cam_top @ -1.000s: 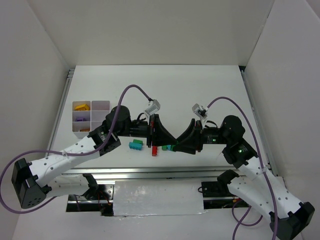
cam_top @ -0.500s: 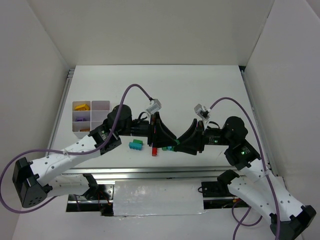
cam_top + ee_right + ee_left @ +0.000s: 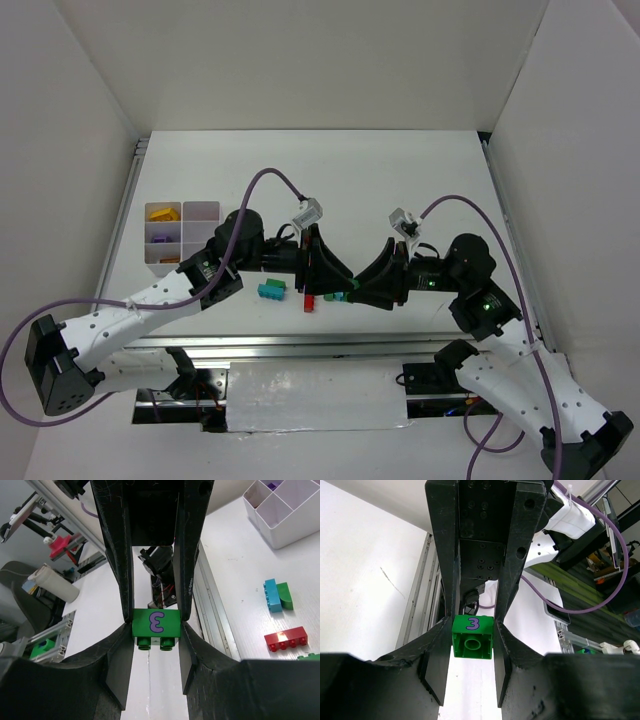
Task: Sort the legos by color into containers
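A green lego (image 3: 472, 637) marked with a purple 3 hangs above the table between both grippers, which meet tip to tip. My right gripper (image 3: 156, 626) is shut on the green lego (image 3: 155, 624). My left gripper (image 3: 473, 630) is shut on the same brick. In the top view the left gripper (image 3: 335, 275) and right gripper (image 3: 362, 285) hide most of the brick. The white tray of containers (image 3: 200, 207) stands at the left, with yellow (image 3: 162, 212), purple (image 3: 160, 238) and orange (image 3: 170, 258) legos inside.
On the table below the grippers lie a joined teal and green brick (image 3: 271, 290) and a red brick (image 3: 309, 300). The right wrist view shows that red brick (image 3: 286, 639), the teal brick (image 3: 271, 596) and the tray's wall (image 3: 280, 530). The metal rail (image 3: 300, 345) runs along the near edge.
The right arm's wrist and forearm have shifted slightly to the right. Both grippers' tips stay together over the same spot.
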